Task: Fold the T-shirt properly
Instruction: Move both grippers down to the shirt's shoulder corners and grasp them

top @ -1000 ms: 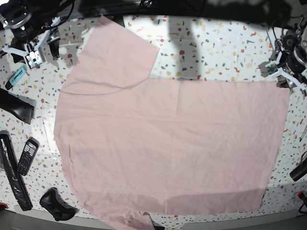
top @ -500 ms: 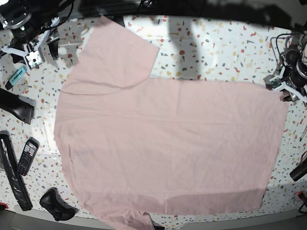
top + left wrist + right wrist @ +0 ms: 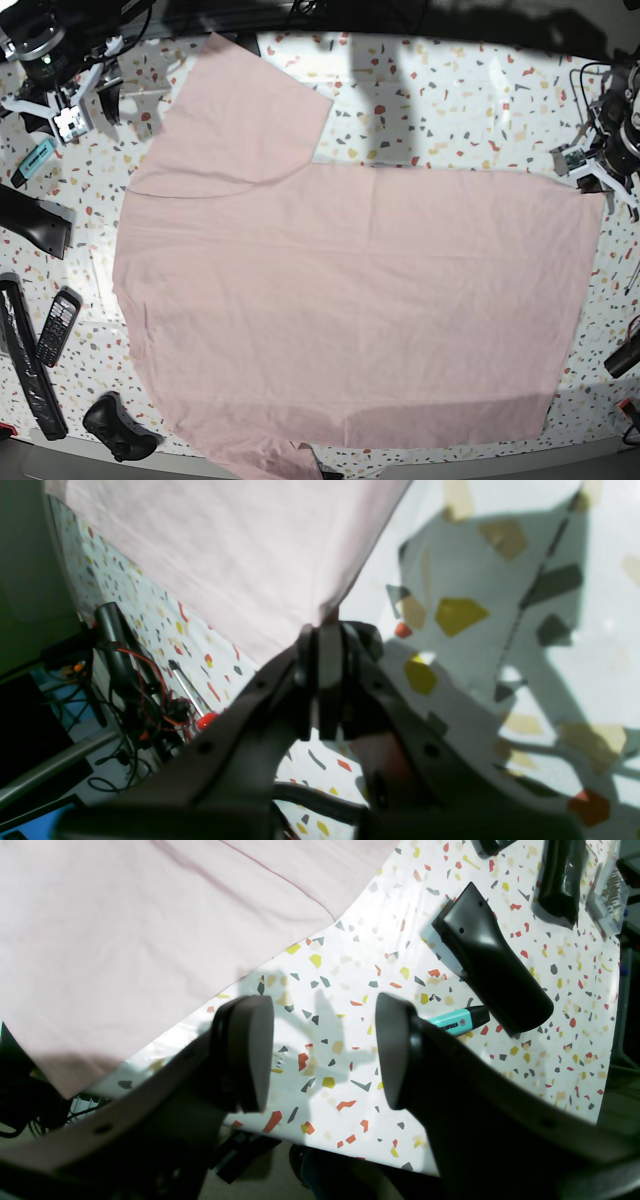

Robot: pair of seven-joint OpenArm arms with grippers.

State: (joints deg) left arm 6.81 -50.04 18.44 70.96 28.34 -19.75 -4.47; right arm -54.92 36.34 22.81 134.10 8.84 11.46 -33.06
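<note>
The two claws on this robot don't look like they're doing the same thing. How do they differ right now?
The left gripper is shut on a corner of the T-shirt; the right gripper stands open and holds nothing. The left gripper is at the shirt's edge; the right gripper hangs over bare table, beside the shirt, near a turquoise marker. Both have dark, rounded fingers.

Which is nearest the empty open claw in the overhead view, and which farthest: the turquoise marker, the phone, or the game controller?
Measured from the right gripper, at the table's far corner on that view's left:
1. Turquoise marker, just beside it.
2. Phone, partway down that edge.
3. Game controller, at the near edge, farthest.
</note>
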